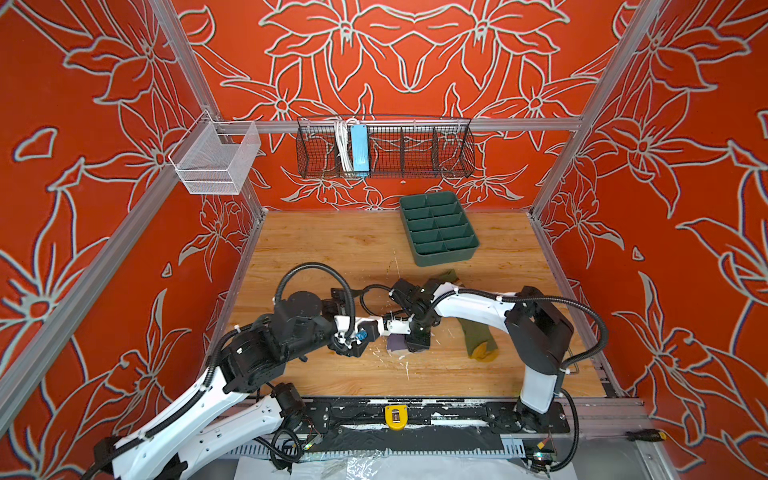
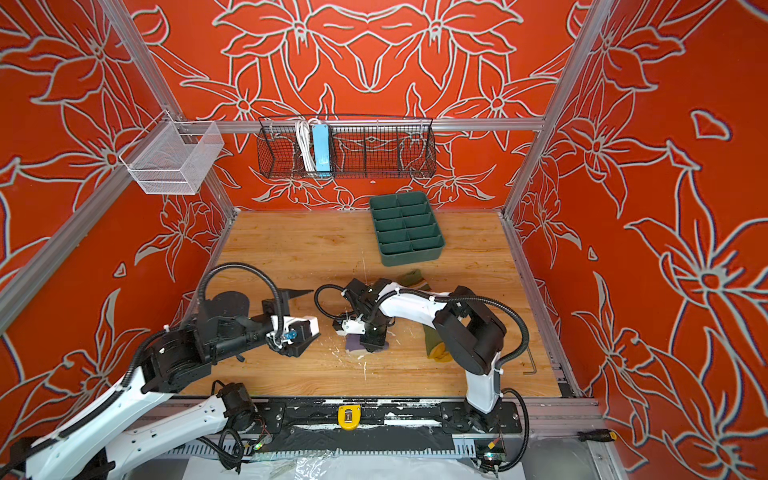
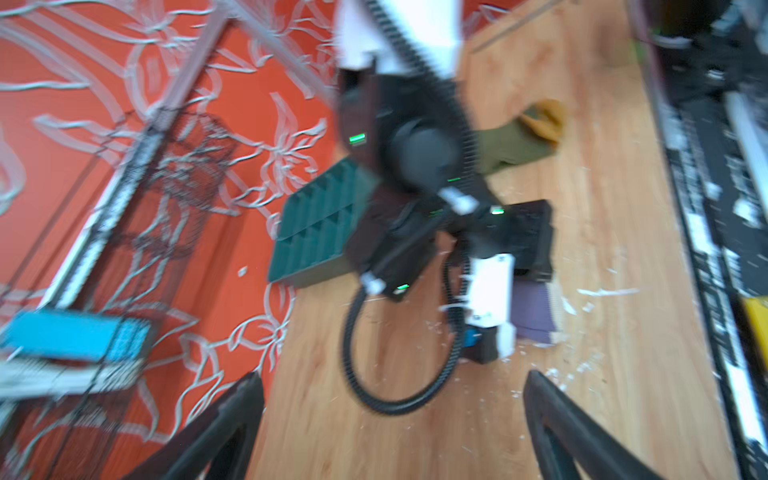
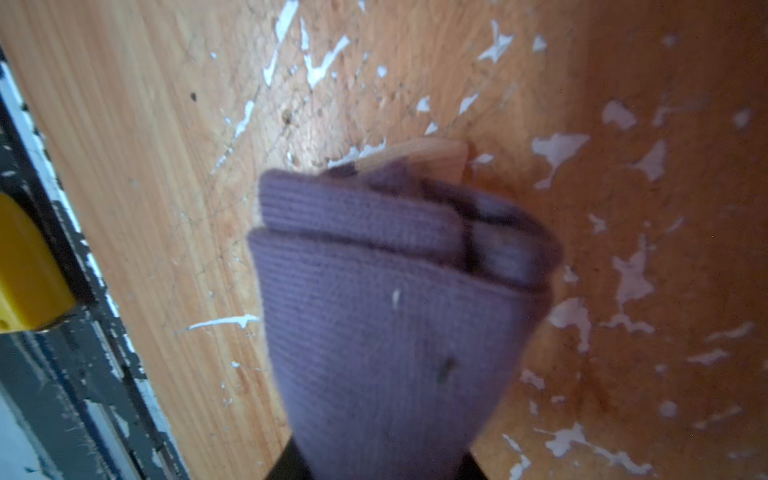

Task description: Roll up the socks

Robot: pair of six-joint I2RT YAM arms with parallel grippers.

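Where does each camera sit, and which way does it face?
Top views: high in front, looking down at the table; both arms show.
Left wrist: looks across the table at the right arm; open left claw shows.
Right wrist: looks down at the purple sock in the right claw.
Shared: both wrist views show the purple sock.

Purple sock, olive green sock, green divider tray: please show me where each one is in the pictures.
purple sock [image 4: 374, 332], right wrist view, on its folded ribbed body.
olive green sock [image 1: 473, 334], in a top view, on its green foot part.
green divider tray [image 1: 449, 256], in a top view, on its near outer wall.
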